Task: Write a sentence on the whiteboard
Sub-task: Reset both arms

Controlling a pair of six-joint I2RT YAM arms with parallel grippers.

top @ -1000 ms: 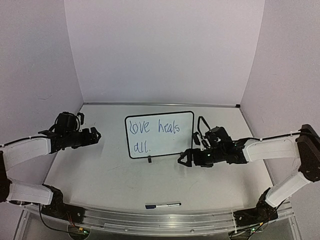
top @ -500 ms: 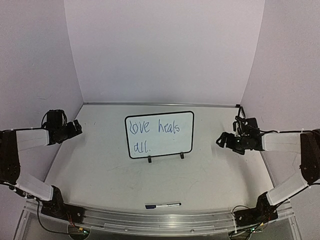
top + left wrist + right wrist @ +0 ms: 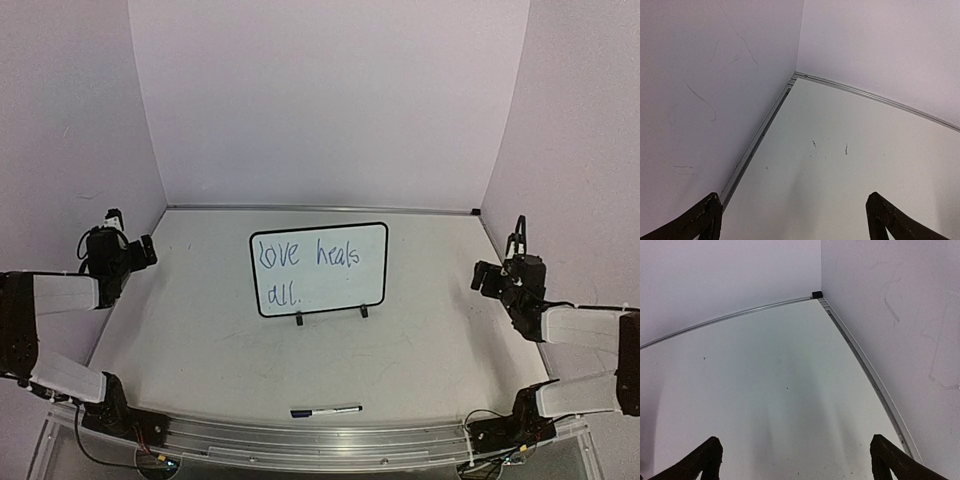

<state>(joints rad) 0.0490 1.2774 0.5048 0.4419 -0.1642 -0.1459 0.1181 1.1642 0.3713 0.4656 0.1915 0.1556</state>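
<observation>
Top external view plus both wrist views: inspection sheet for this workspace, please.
Surface: white table, a few small dark specks.
Job's things: whiteboard upright on two feet, mid-table; sentence in blue reads "love heals all." over two lines.
Clutter: one marker lying near the front edge, apart from the board.
Grippers: left gripper and right gripper both open, holding nothing, out at the table's sides.
Cables: thin black cable looping above the right wrist.
Surroundings: plain walls on three sides; scuff lines on the left one.

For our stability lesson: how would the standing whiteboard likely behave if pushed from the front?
The whiteboard stands on two small feet, so it would probably tip back or slide easily. Its thin frame suggests it is light and rigid.
</observation>
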